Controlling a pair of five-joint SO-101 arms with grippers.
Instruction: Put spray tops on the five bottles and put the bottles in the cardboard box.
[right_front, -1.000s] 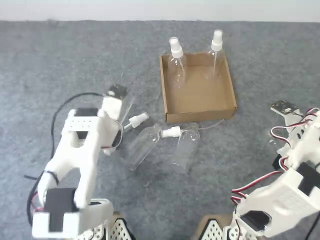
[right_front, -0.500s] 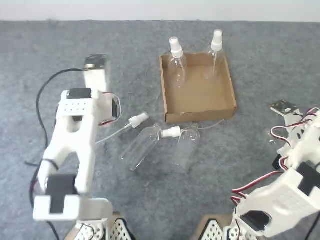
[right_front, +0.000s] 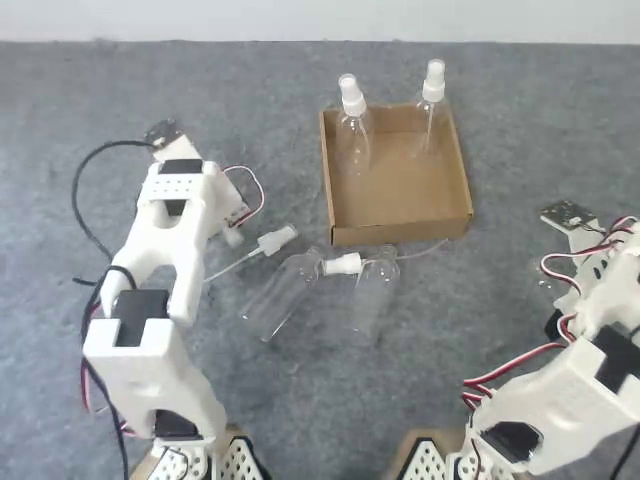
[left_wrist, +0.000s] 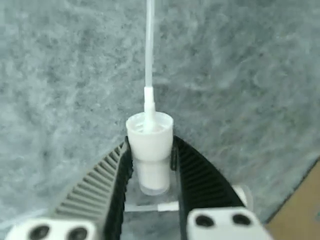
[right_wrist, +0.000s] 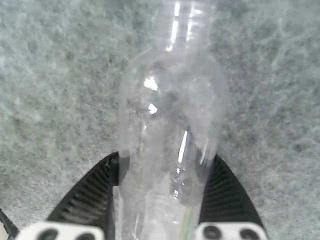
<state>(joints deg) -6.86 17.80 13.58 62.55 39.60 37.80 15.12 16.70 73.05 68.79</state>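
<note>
Grey felt covers the counter (right_front: 100, 110). The cardboard box (right_front: 400, 232) sits toward its far side, with two capped bottles (right_front: 352, 135) standing upright along the box's far wall. Just in front of the box, two open bottles (right_front: 283, 292) lie on their sides, with a loose spray top (right_front: 342, 265) between their necks and a second spray top (right_front: 275, 240) just beside them. The left gripper (left_wrist: 150, 172) is clenched on a white spray top (left_wrist: 149, 142) whose thin tube points away from it. The right gripper (right_wrist: 162, 185) grasps a clear bottle (right_wrist: 170, 110) across its body.
</note>
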